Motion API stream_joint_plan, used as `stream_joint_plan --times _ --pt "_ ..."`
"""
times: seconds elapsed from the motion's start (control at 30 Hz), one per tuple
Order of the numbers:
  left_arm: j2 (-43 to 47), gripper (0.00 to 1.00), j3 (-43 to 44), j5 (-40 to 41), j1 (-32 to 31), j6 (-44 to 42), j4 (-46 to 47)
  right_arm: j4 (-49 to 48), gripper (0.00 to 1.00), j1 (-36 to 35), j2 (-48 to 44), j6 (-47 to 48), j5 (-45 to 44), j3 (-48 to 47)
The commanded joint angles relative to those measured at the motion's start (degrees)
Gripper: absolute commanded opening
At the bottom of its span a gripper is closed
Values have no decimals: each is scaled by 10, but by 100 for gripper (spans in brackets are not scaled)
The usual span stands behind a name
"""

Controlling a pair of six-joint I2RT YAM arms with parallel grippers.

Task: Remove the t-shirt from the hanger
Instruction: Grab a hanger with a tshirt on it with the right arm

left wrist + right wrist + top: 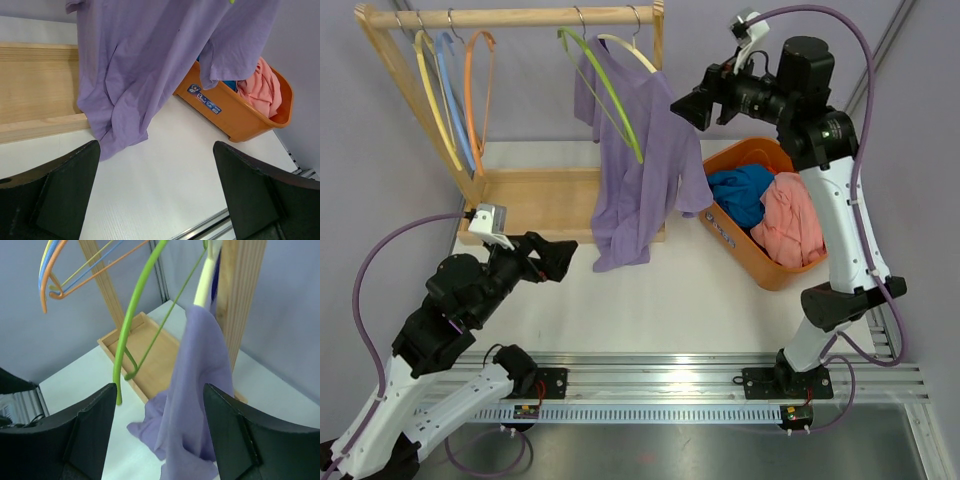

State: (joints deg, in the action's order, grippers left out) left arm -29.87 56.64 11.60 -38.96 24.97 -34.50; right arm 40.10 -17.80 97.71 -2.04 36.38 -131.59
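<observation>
A purple t-shirt point(640, 170) hangs from a cream hanger point(632, 50) at the right end of the wooden rack's rail. Its hem drapes onto the rack's base and the table. An empty green hanger point(610, 95) hangs in front of it. My right gripper point(685, 105) is open and empty, high up beside the shirt's right shoulder. In the right wrist view the shirt point(200, 390), the cream hanger point(204, 282) and the green hanger point(127, 325) lie ahead of the gripper point(160, 440). My left gripper point(563, 255) is open and empty, well above the table, left of the hem point(120, 135).
An orange basket point(725, 240) holding blue and pink clothes stands right of the shirt; it also shows in the left wrist view point(235, 117). Yellow, blue and orange empty hangers point(455, 90) hang at the rail's left. The rack's wooden base point(535, 195) lies behind the left gripper.
</observation>
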Motion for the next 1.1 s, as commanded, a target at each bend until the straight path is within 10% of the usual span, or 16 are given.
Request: stream_joint_plan --times 0.0,0.53,0.9,1.07 --pt "2 99 7 21 -2 13 20 -66 76 -38 23 -11 -109 -38" --pt "-5 99 1 22 -2 17 22 -64 63 -108 121 64 -239 -106" --pt "1 99 -6 24 -2 23 22 -56 0 -116 133 84 -250 -111" --pt "-3 99 -4 22 -2 21 22 -63 0 -116 127 74 -233 -123"
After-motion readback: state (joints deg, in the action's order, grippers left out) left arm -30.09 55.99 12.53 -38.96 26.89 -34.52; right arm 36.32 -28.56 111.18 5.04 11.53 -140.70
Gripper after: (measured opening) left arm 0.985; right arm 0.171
